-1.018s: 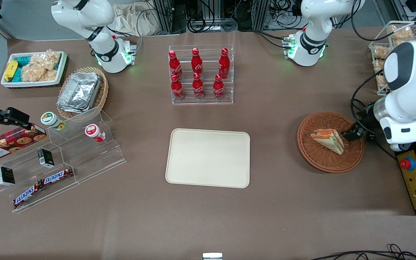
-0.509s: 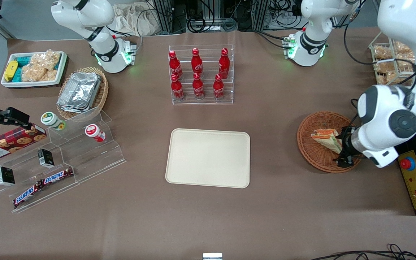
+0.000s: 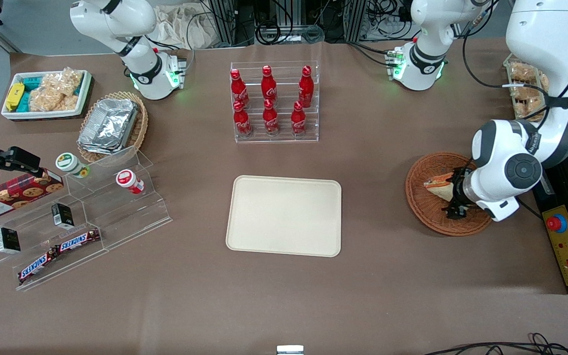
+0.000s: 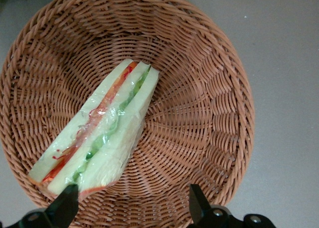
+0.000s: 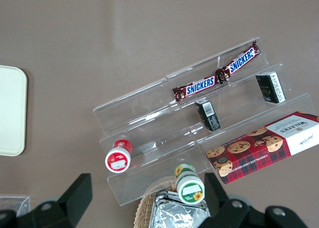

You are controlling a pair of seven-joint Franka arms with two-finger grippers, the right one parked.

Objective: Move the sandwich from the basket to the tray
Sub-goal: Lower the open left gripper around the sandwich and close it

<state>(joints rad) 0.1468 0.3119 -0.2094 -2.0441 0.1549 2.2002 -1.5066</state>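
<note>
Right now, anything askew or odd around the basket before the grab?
Nothing stands out. The sandwich lies wrapped and intact in the basket, slanted off-centre. The claw hovers over it, fingers open. The tray sits bare, nothing spilled.

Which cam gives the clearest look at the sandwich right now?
Left wrist view: the whole sandwich lies unobstructed in the basket, with the open gripper above it. In the front view the arm covers part of the sandwich. The right wrist view misses it entirely.

Left arm bent low, wrist pointing down, gripper [image 4: 132, 208] low over the table, jaws spread wide apart.
</note>
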